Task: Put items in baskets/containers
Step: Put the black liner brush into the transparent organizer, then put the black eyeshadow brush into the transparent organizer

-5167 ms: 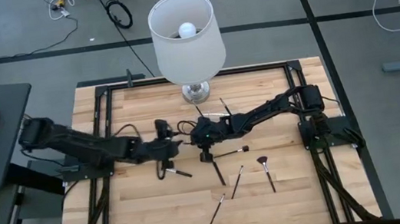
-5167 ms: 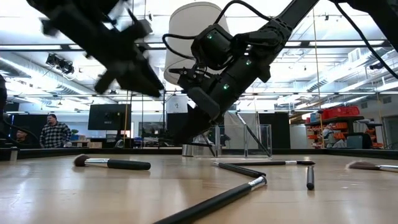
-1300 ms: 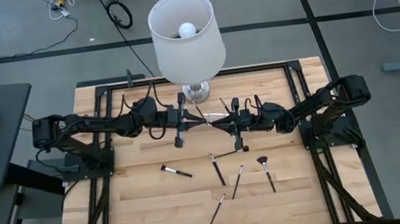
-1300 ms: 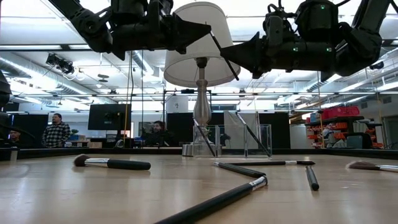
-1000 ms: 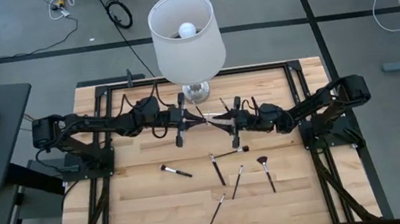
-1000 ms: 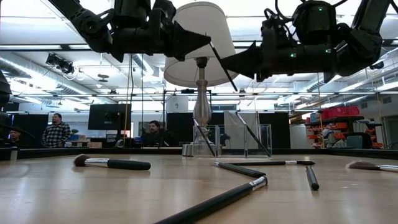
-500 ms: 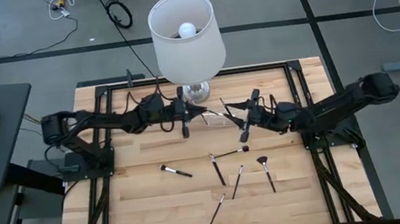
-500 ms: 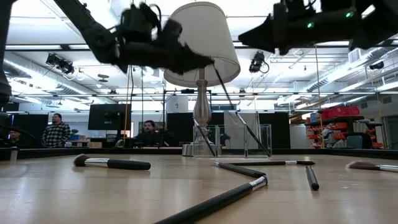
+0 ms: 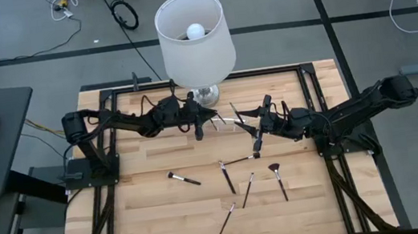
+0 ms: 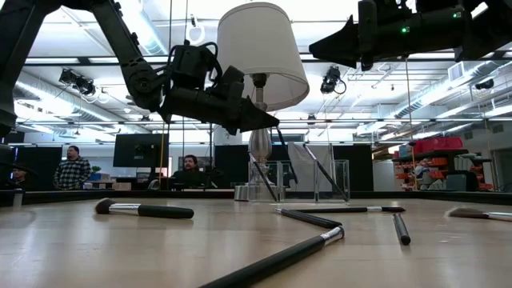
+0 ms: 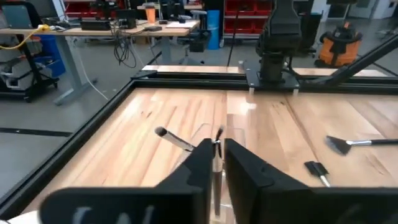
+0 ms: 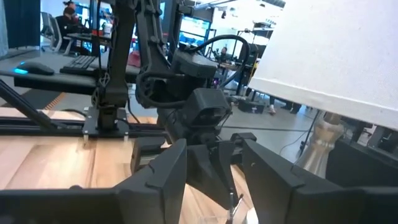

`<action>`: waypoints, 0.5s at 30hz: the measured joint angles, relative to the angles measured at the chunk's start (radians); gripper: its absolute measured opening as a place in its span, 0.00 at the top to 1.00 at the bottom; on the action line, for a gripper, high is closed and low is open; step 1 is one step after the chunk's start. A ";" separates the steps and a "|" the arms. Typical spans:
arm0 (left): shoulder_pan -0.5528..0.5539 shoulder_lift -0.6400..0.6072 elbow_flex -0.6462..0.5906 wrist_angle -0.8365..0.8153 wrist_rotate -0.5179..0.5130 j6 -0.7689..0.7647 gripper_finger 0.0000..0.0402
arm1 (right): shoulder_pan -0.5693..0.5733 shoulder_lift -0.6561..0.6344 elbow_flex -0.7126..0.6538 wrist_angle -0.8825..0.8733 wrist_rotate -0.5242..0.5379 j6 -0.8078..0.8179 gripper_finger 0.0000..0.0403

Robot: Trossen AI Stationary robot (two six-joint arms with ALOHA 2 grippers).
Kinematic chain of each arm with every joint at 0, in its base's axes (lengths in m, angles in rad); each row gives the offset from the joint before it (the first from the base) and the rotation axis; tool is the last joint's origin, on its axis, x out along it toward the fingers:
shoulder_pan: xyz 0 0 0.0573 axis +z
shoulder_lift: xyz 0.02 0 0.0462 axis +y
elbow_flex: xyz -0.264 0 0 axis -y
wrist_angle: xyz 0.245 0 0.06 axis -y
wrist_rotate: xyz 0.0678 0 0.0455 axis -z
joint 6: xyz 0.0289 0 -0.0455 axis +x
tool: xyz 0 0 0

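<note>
Above the far middle of the wooden table (image 9: 158, 221), the left claw (image 11: 217, 165) hangs low, just beside the foot of the table lamp (image 9: 205, 95). A thin makeup brush (image 11: 218, 138) runs out from its tip, slanting down into the small clear plastic box (image 10: 336, 180) right under it. We cannot tell whether the claw pinches that handle or has let it go. Two more brushes lean inside the box, their handles resting against its walls.

Facing it across the box, the right claw (image 12: 214, 177) hovers higher, partly open with nothing between its fingers (image 12: 155, 180). In its wrist view we see the left claw straight ahead and the white lampshade (image 12: 336, 50) off to one side.

Out from both claws, on the side away from the lamp, six brushes lie loose on the boards. Nearest the right claw is a dark brush (image 9: 240, 160), with another dark one (image 9: 227, 177) touching or nearly touching its end. Beyond those lie a fan-shaped brush (image 9: 279, 179) and a slim short one (image 9: 248, 189). The farthest is a long thin brush (image 9: 225, 220). On the left claw's side, well apart from the others, rests a thick-headed powder brush (image 9: 184, 178).

Beyond the table, in the low view, we see two people (image 10: 72, 168) in the room.
</note>
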 joint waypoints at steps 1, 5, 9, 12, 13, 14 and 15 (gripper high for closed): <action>-0.001 0.000 0.000 0.000 0.000 0.000 0.86 | 0.000 0.000 0.000 0.001 0.000 0.000 0.61; -0.002 0.000 0.000 -0.027 0.000 -0.009 0.75 | 0.000 0.000 0.000 0.001 0.000 0.005 0.61; -0.001 -0.011 0.000 -0.045 -0.008 -0.027 0.66 | 0.000 0.000 0.000 0.002 -0.001 0.022 0.61; -0.009 -0.071 -0.001 -0.039 -0.008 -0.026 0.61 | 0.000 0.000 0.000 -0.006 -0.001 0.023 0.61; -0.013 -0.100 -0.001 -0.049 -0.001 -0.026 0.61 | 0.000 0.000 0.000 -0.007 -0.002 0.023 0.61; -0.018 -0.131 -0.001 -0.070 0.018 -0.026 0.60 | 0.000 0.000 0.000 -0.008 -0.004 0.023 0.61; -0.023 -0.164 -0.001 -0.090 0.042 -0.023 0.60 | 0.000 0.000 0.000 -0.013 -0.004 0.025 0.61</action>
